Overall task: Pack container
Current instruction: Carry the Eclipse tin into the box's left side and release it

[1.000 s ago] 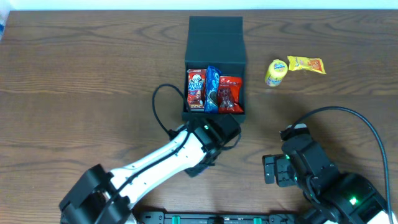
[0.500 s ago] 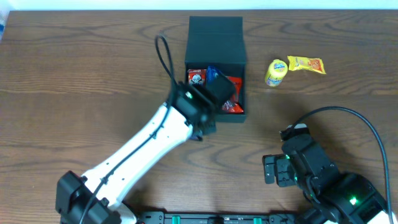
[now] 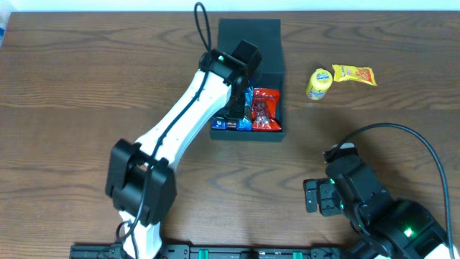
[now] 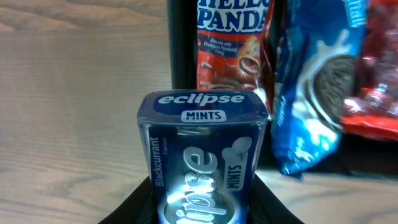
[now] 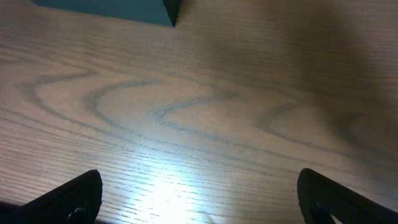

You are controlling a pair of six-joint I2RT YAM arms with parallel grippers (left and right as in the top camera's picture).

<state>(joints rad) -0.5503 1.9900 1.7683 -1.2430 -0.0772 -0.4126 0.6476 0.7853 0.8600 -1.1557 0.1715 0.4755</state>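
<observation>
**A:** Entry one, the left fingers [image 4: 134, 205]?
**B:** Pinching a mints tin [image 4: 202, 155], blue, held upright, one finger on each side of it, label toward the wrist camera.

**A:** Entry two, the right fingers [image 5: 78, 196]?
**B:** Spread wide with nothing between them, low over bare wood at the near right, well apart from everything else.

**A:** Entry three, the container [image 3: 248, 32]?
**B:** Dark and square, at the far centre of the tabletop [image 3: 86, 108], with its flap lid thrown back. From overhead, the left arm lies across the left part of its interior.

**A:** Contents?
**B:** The left wrist view reads them close up. A Hello Panda packet [image 4: 233, 37] is just behind the tin, a blue cookie packet [image 4: 317, 93] sits beside it, and a red packet [image 3: 266, 108] is at the right. Overhead the arm covers the Hello Panda packet. I cannot tell whether the tin is inside the walls.

**A:** What lies outside the container?
**B:** Only the overhead view shows these. A yellow round snack [image 3: 319, 83] and a yellow-orange packet [image 3: 353, 74] sit close together on the wood to the container's right. The right wrist view catches only one corner of the container.

**A:** Surface and surroundings?
**B:** Dark brown wood with a strong grain. A pale strip runs beyond the far edge.
</observation>
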